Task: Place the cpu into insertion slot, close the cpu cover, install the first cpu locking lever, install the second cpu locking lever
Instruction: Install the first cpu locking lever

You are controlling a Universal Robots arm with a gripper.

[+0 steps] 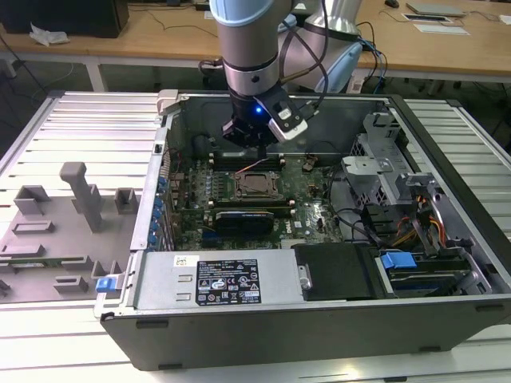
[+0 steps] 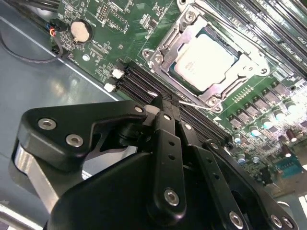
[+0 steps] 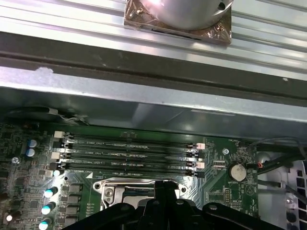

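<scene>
Gripper [image 2: 169, 103] nearest in the second wrist view, fingers pressed together, nothing visible between them. Tip at a thin silver locking lever [image 2: 196, 104] beside the memory slots [image 2: 136, 81]; contact unclear. Beyond: cpu [image 2: 205, 58] seated in insertion slot [image 1: 236, 186], cpu cover [image 2: 168, 50] flat around it. Motherboard [image 1: 311, 207] lies inside the open computer case [image 1: 319, 319].

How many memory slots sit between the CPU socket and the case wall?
4 memory slots, parallel in a stack running from the case wall toward the cpu cover. The gripper may hide others.
</scene>
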